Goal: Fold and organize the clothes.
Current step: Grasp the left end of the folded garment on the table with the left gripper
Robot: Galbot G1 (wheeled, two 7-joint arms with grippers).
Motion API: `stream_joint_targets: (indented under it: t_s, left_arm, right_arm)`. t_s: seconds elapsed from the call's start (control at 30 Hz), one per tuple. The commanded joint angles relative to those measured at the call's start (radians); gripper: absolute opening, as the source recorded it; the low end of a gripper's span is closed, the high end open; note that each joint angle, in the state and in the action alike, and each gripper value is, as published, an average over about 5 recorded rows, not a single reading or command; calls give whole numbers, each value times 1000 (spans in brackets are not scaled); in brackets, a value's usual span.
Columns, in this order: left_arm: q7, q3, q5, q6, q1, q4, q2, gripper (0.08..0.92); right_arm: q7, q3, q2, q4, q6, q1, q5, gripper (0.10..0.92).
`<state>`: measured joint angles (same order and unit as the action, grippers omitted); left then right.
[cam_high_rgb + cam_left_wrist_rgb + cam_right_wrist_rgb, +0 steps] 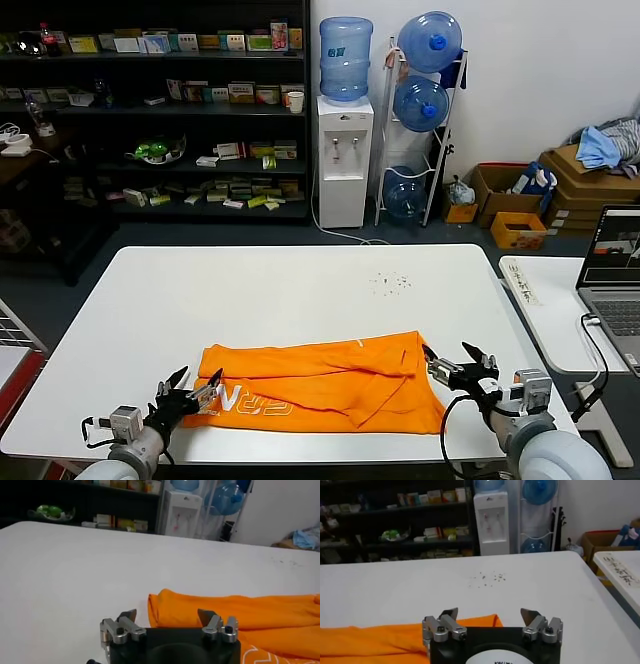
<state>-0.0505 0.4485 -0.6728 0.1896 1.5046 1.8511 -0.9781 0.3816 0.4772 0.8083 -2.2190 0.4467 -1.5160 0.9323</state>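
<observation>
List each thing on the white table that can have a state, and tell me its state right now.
Bright orange cotton T-shirt: folded into a long band, lying flat near the table's front edge, white lettering showing at its left end, held by neither gripper.
Left gripper: open, at the shirt's left end.
Right gripper: open, at the shirt's right end.
Silver laptop on the side table: lid open, screen lit.

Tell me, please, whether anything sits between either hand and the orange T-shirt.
Nothing visible does. The left hand is open at the orange T-shirt's left end, the right hand open at its right end, with only bare white table around.
</observation>
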Motion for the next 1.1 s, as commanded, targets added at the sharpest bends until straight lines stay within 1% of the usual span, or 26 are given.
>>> stream_joint_targets:
  t_s: [0.03, 0.23, 0.33, 0.47, 0.8, 1.1]
  left_arm:
    - [4, -7, 13, -18, -9, -75, -40, 823]
    - [6, -13, 18, -28, -19, -90, -50, 823]
    - [7, -16, 23, -34, -23, -94, -53, 793]
    - [7, -19, 26, -38, -18, -90, -55, 689]
    - [-1, -36, 29, -37, 16, -40, -61, 395]
    - [-11, -27, 17, -35, 15, -2, -54, 144]
  right_arm:
    - [-5, 29, 5, -6, -8, -25, -7, 823]
    - [-27, 38, 10, 6, -47, -29, -15, 823]
    - [-49, 46, 14, 17, -77, -32, -32, 823]
    - [-64, 57, 17, 26, -101, -37, -46, 823]
    - [-65, 63, 15, 29, -106, -31, -46, 823]
    - [-62, 57, 15, 39, -108, -13, -46, 823]
